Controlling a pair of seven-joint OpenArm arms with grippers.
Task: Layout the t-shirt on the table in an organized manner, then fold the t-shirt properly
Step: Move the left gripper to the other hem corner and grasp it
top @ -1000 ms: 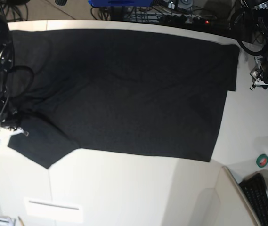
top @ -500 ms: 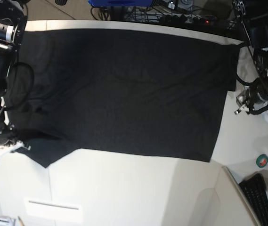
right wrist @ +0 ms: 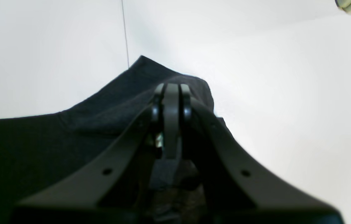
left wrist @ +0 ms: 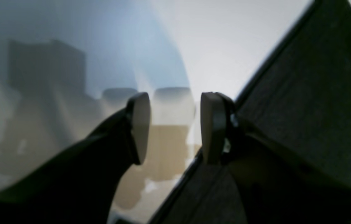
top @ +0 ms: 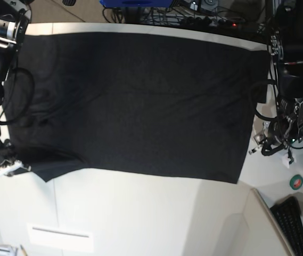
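Black, matte and soft, the t-shirt (top: 140, 101) lies spread flat over most of the off-white surface (top: 140, 213), plain side up with no print showing. Its long axis runs across the base view, from the sleeve end at that view's left to the straight hem at its right, beside the left arm. The near-left sleeve corner is gathered into a small ridge.

The right wrist view shows what the base view cannot resolve: the right end effector (right wrist: 172, 124) has its jaws pressed together on a raised fold of the t-shirt (right wrist: 69, 124), with the thin seam line (right wrist: 125, 31) of the surface running away behind it. The left wrist view, blurred, shows the left end effector (left wrist: 172, 124) with its jaws parted and empty, just beside the fabric's edge (left wrist: 303, 109).
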